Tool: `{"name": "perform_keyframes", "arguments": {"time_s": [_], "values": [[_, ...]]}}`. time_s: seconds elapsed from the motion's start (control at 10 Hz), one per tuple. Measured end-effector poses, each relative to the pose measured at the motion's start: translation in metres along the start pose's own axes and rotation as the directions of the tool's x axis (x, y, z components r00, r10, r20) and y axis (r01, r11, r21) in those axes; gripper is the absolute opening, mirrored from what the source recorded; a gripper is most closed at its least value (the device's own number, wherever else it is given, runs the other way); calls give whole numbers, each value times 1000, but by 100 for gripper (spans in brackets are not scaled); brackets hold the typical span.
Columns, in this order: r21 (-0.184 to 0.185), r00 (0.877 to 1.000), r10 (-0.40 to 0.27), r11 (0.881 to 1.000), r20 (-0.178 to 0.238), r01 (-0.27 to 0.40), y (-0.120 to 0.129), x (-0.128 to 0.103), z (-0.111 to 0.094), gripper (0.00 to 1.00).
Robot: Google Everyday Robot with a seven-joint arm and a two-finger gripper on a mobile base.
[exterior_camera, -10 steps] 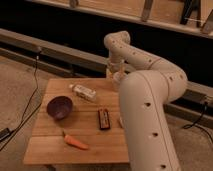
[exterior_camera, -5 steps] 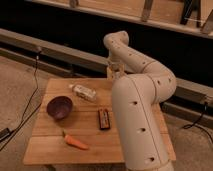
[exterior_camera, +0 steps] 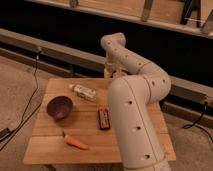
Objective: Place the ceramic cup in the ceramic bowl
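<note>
One relation decides my coming move: where the bowl (exterior_camera: 60,106) lies from my pincer (exterior_camera: 114,68). The pincer hangs at the far edge of the counter (exterior_camera: 45,150), pointing down, with its fingers spread wide. The cup (exterior_camera: 111,75) shows as a pale shape right at the fingertips. It looks upright, with its long axis vertical, so I judge a grip from above or from the sides would suit it. I cannot tell whether the fingers already touch it or only stand around it. From the pincer, the bowl sits well apart, nearer the camera and off to the view's left, with its mouth up and nothing in it. The bottle (exterior_camera: 84,92) lies on its side between the pincer and the bowl, so I judge the cup should be lifted above it before crossing. A dark bar (exterior_camera: 103,119) lies nearer the camera than the pincer, and a carrot (exterior_camera: 75,142) farther still; both are off that line. The cup is not yet in the bowl.
</note>
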Motion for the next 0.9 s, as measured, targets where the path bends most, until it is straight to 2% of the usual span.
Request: {"name": "perform_keyframes", "arguments": {"time_s": [0.3, 0.4, 0.7, 0.8, 0.9], "values": [[-1, 999, 13, 1000, -30, -13, 1, 4, 14, 65], [0, 999, 21, 1000, -40, -21, 0, 7, 19, 62], [3, 997, 36, 999, -64, -36, -3, 13, 28, 35], [4, 997, 40, 999, -72, -40, -4, 16, 30, 22], [7, 996, 41, 999, -77, -40, -4, 17, 30, 13]]}}
